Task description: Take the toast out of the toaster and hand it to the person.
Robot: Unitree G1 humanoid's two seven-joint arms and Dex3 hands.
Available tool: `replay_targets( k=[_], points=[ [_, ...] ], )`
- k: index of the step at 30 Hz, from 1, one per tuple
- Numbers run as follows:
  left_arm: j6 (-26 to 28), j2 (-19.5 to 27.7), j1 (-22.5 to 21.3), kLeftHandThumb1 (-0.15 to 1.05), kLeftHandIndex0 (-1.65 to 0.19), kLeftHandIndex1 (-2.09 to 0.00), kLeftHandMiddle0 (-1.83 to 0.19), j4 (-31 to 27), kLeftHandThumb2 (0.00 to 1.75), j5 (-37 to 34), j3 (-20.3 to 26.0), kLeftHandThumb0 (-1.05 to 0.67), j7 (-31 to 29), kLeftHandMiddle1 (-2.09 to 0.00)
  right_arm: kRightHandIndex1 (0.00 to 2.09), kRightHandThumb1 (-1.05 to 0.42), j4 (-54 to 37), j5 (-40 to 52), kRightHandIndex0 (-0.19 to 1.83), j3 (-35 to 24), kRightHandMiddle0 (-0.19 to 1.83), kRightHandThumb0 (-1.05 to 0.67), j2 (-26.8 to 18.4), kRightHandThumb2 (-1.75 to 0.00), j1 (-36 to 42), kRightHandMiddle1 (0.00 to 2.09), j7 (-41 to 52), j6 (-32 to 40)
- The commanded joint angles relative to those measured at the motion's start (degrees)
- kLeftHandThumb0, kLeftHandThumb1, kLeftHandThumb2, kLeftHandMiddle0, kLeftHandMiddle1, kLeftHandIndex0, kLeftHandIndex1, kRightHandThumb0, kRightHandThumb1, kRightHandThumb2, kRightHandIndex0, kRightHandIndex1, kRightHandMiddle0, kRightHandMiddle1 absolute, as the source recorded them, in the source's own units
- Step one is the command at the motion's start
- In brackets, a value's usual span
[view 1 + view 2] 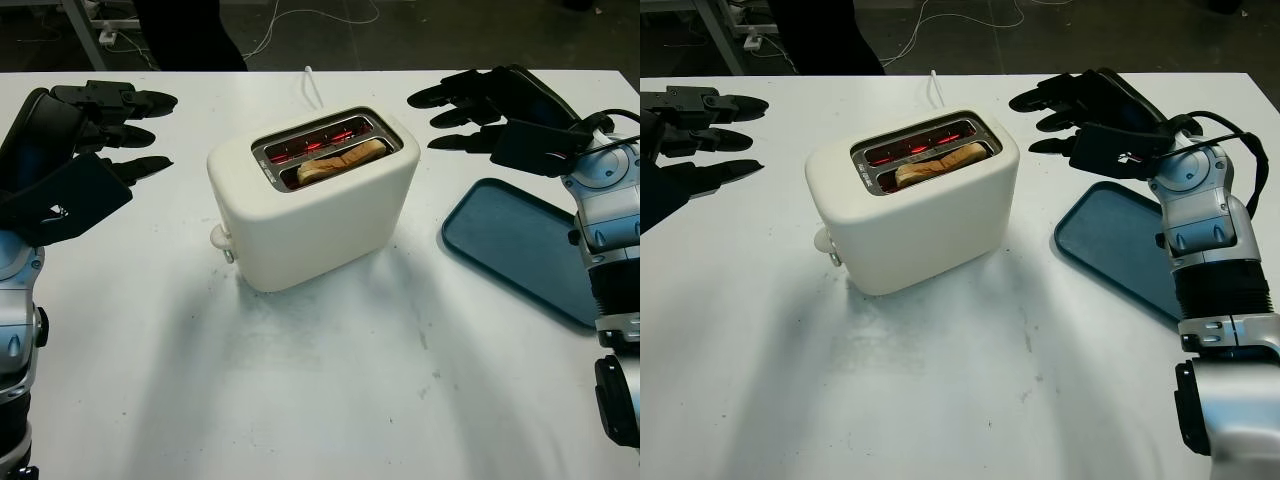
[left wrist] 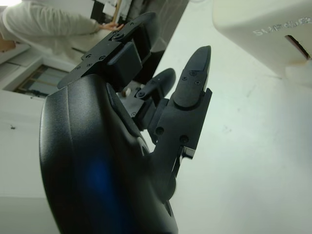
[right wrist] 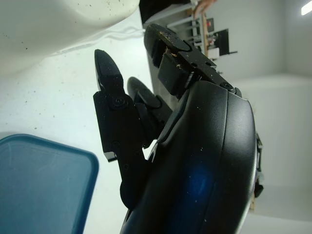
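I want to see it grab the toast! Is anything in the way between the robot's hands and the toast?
Nothing visible blocks it. The toast pokes up from the toaster's nearer slot, with bare table between the toaster and the open left hand and open right hand.

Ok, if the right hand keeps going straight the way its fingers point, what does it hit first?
Probably the toaster: the right hand, open, points across the table toward its upper far side. Depth is unclear, so it might pass just behind.

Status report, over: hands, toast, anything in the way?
Left hand and right hand open, flanking toaster. Toast in near slot. Nothing blocking; tray aside.
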Motion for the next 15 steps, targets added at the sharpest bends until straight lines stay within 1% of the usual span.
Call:
replay_targets(
  k=[1,8,15],
  points=[
    [-0.7,-0.2,0.8,0.83,-0.84,-0.02,-0.79,0.1,0.00,0.8,0.1,-0.24,0.4,-0.34,0.02,-0.89,-0.2,0.4,0.87,0.0,0.76,-0.31,-0.2,0.00,0.6,0.01,0.0,-0.5],
    [-1.0,-0.4,0.8,0.83,-0.84,-0.02,-0.79,0.2,0.00,0.6,0.2,-0.24,0.6,-0.34,0.02,-0.89,0.5,0.6,0.87,0.0,0.76,-0.32,-0.3,0.00,0.5,0.01,0.0,-1.2],
    [-0.6,-0.6,0.8,0.83,-0.84,-0.01,-0.77,0.1,0.00,0.5,0.5,-0.25,0.5,-0.35,0.01,-0.88,-0.3,0.5,0.86,0.1,0.75,-0.31,-0.2,0.00,0.5,0.00,0.1,-0.3]
  ],
)
